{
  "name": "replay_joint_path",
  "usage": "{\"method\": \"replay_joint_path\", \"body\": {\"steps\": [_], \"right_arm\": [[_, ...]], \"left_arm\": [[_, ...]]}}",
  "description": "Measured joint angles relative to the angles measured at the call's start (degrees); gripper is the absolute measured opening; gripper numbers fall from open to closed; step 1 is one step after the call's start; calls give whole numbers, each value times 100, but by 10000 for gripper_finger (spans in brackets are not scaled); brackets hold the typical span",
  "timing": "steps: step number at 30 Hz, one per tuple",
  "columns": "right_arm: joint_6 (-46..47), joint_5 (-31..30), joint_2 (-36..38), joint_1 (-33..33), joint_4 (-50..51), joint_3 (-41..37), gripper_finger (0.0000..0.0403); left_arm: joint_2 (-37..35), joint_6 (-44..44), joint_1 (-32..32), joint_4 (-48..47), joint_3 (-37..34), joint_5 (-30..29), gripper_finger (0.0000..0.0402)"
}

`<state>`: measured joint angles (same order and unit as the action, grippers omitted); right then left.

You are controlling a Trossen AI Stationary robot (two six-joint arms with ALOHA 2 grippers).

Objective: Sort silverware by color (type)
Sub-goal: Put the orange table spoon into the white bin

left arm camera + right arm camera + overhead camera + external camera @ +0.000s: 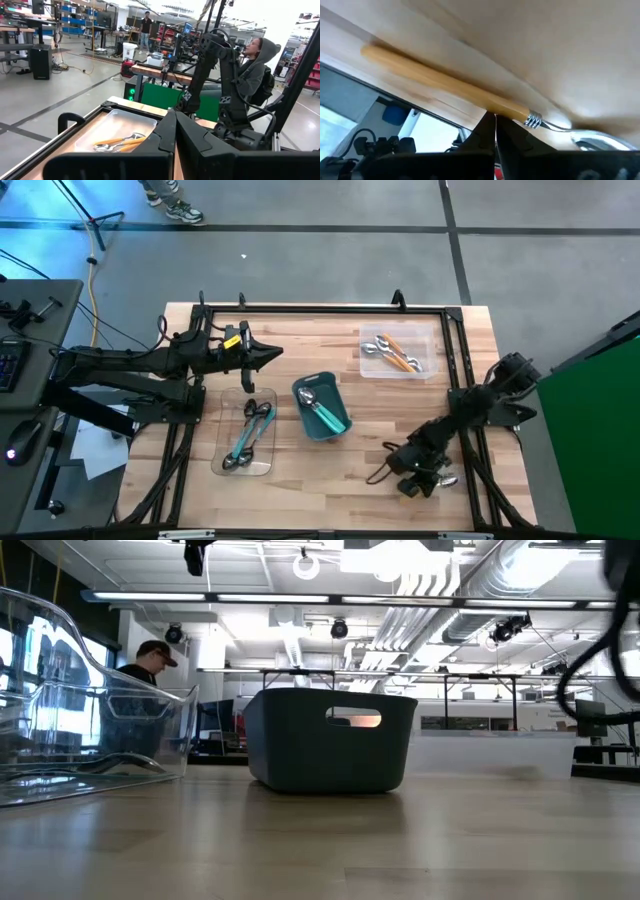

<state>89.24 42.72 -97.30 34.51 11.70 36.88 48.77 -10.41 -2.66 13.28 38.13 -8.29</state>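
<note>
My right gripper [424, 480] is low over the table's near right part, fingers shut. In its wrist view [495, 119] the tips hold an orange-handled spoon [445, 82] just over the wood. My left gripper [272, 355] hovers shut over the far left part, touching nothing. The teal bin [322, 408] in the middle holds a teal-handled spoon [322, 413]. A clear tray [246, 442] on the near left holds teal and dark spoons. Another clear tray [398, 352] on the far right holds orange-handled spoons [117, 143]. My right gripper's shut fingertips [482, 125] reach the spoon's orange handle [506, 107] just behind its coiled metal collar, with the handle lying across the tips. The spoon is off the table at least in part.
A black frame rail [320, 308] runs round the table top. The bin [330, 738] and the left tray [80, 740] stand up from the wood. Bare wood lies between the bin and my right gripper. People show in the room beyond the table.
</note>
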Motion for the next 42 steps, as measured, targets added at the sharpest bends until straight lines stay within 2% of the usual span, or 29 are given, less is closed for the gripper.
{"method": "replay_joint_path", "body": {"steps": [14, 21, 27, 29, 36, 39, 42], "right_arm": [[-1328, -271, -11, -1113, 12, 162, 0], [-2033, -464, 111, -1205, 307, 530, 0], [-2655, -476, 762, -1203, 530, 766, 0], [-3029, -744, 1183, -1166, 562, 849, 0], [-4000, -2437, 2590, -830, 811, 916, 0], [-4304, -2737, 2861, -715, 835, 916, 0], [-4544, -2758, 2948, -668, 827, 916, 0]], "left_arm": [[0, -2, 0, -1, 0, 0, 0], [0, 0, -1, 0, 0, -2, 0], [0, 2, 0, -4, 0, -2, 0], [-2, 0, -2, -2, 0, -2, 0], [-2, 2, -1, 2, 0, -2, 0], [-2, 2, -1, 2, 0, -2, 0], [-2, 2, -2, 3, 0, -3, 0]]}}
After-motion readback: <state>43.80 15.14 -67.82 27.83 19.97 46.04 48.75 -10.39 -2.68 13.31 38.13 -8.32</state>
